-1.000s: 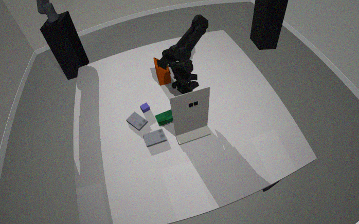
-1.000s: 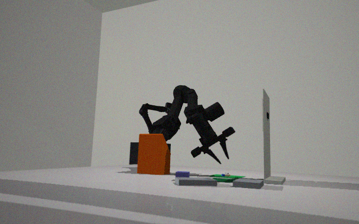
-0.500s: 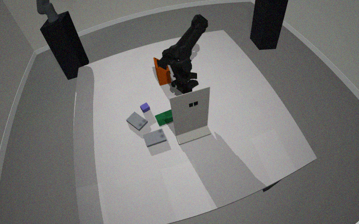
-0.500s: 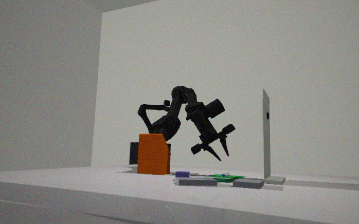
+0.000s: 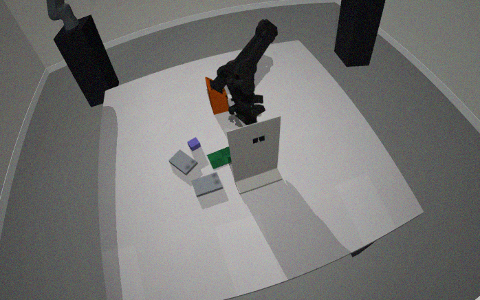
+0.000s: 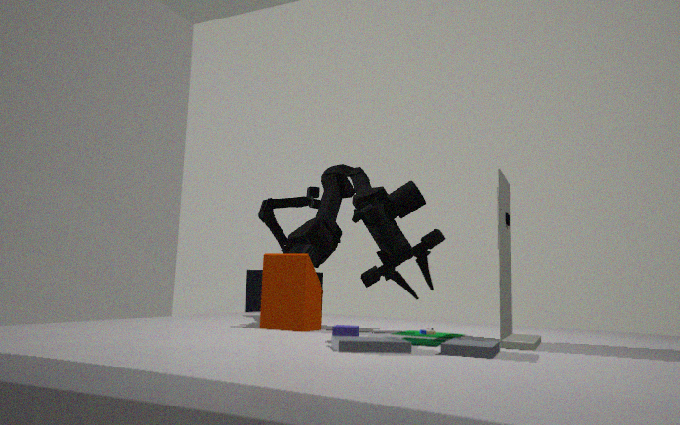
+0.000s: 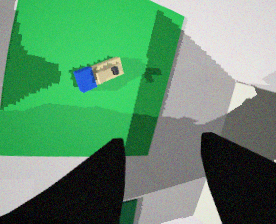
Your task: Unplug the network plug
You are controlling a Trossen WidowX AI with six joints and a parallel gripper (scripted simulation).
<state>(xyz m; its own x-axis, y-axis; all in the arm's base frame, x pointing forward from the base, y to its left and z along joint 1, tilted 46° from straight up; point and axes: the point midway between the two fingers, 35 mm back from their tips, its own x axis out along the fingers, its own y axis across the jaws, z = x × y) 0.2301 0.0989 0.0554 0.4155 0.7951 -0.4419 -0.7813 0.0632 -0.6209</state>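
Plug delivered, arm backing off

We are hovering our tool [image 6: 421,285] empty, fingers apart, touching nothing; the plug [image 7: 100,74] is lying inside the green square [image 7: 69,30] on the desk [image 5: 159,230], so little seems left.

Plug [image 7: 100,74]: you see a small tan body with a blue end, lying flat on its side on the table, within the marked square. Nothing touches it.
Marked square [image 7: 69,30]: a flat green patch on the table, just beside the foot of the upright panel; you see the plug near its middle.
Upright panel [image 5: 254,153]: a pale grey plate standing vertical on a small base.
Sockets [image 5: 258,140]: two dark openings side by side, high on the panel.
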